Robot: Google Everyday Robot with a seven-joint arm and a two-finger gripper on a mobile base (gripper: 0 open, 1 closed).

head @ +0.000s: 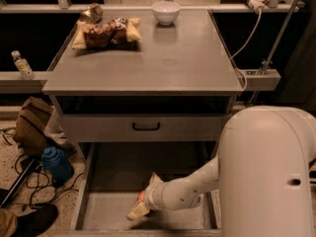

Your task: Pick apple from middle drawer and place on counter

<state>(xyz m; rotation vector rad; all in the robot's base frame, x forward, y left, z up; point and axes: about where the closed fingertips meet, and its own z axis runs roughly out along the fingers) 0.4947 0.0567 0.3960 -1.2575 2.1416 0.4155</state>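
Two things are seen on the floor left of the middle drawer (111, 209): a brown bag (30, 125) and a blue bottle (57, 164). Above the drawer the tabletop (148, 75) is spread, with a snack bag (106, 32) carried above the drawer's left side and a white bowl (165, 11) farther back. A closed drawer front (145, 127) with a black handle is set directly above the open drawer. Inside the drawer, near its front middle, the hand (143, 197) is set against the apple (141, 195), of which only a red sliver is shown. Whether the apple is gripped cannot be told. The white arm (190, 191) is stretched into the drawer from its right.
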